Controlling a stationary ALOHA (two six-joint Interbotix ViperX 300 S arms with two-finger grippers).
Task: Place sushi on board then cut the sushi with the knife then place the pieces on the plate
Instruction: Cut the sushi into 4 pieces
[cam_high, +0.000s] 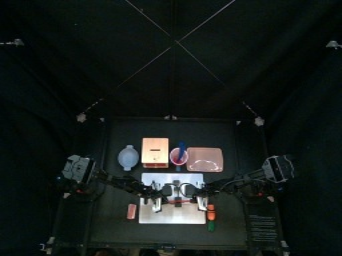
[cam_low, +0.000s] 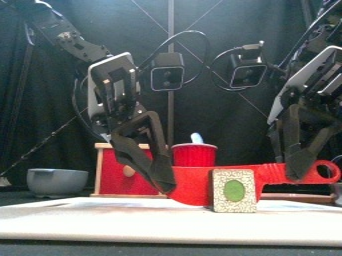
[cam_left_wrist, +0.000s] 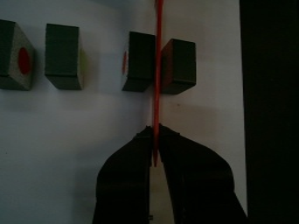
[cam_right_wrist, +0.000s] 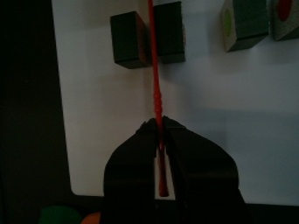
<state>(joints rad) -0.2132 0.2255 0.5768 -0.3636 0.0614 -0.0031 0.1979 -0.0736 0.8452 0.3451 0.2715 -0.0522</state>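
Sushi pieces (cam_left_wrist: 181, 66) by board (cam_left_wrist: 70, 157) edge, knife (cam_left_wrist: 156, 105) between

sushi pieces (cam_left_wrist: 65, 57) on board (cam_low: 134, 218) | behind board, left to right: bowl (cam_high: 128, 155), box (cam_high: 156, 151), cup (cam_high: 179, 154), tray (cam_high: 205, 158)

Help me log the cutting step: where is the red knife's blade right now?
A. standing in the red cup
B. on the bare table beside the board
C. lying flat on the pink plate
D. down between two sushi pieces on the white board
D: the left wrist view shows the red knife running out from the left tool and between two sushi pieces on the white board.
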